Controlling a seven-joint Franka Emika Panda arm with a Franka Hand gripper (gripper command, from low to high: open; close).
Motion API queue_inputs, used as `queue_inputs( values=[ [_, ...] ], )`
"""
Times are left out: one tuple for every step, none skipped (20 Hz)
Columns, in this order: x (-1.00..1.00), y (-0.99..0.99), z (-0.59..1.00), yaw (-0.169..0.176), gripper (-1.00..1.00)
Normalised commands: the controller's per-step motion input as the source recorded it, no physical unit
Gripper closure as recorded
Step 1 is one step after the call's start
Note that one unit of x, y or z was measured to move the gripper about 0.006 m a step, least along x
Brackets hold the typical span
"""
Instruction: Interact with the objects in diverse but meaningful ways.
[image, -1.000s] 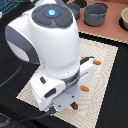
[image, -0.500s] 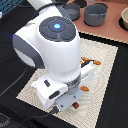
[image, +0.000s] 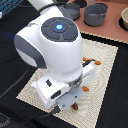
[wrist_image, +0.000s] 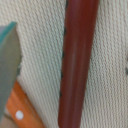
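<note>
Arm low over the sausage stick (wrist_image: 76, 60) on the woven mat (image: 102, 60).

It looks stiff, smooth, light; I'd grip mid-length. The fingers are apart.

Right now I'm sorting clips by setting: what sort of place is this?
Likely a tabletop play-kitchen setup: a woven placemat, grey pots behind it, and a toy sausage stick lying on the mat.

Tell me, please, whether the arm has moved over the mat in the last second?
Barely. The arm has held almost the same spot over the woven mat, measured against the grey pot; at most it edged slightly lower in the exterior view.
</note>
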Motion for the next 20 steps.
queue_inputs(
  values=[
    [-0.11,0.02,1.00,0.000,-1.00],
    [-0.17,0.03,1.00,0.000,-1.00],
    [-0.49,0.07,1.00,0.000,-1.00],
    [-0.73,0.12,1.00,0.000,-1.00],
    [-0.84,0.19,1.00,0.000,-1.00],
    [-0.92,0.29,0.98,0.000,-1.00],
    [-0.91,0.36,0.90,0.000,-1.00],
    [-0.91,0.41,0.83,0.012,-1.00],
    [-0.93,0.43,0.73,0.025,-1.00],
    [-0.92,0.46,0.63,0.042,-1.00],
    [-0.92,0.48,0.52,0.056,-1.00],
    [-0.91,0.45,0.46,0.071,-1.00],
    [-0.88,0.43,0.43,0.085,-1.00],
    [-0.86,0.40,0.37,0.092,-1.00],
    [-0.86,0.39,0.31,0.093,-1.00],
    [-0.86,0.36,0.27,0.093,-1.00],
    [-0.93,0.37,0.18,0.063,-1.00],
    [-1.00,0.36,0.12,0.062,-1.00],
    [-1.00,0.32,0.01,0.069,-1.00],
    [-1.00,0.31,0.00,0.072,-1.00]
  ],
)
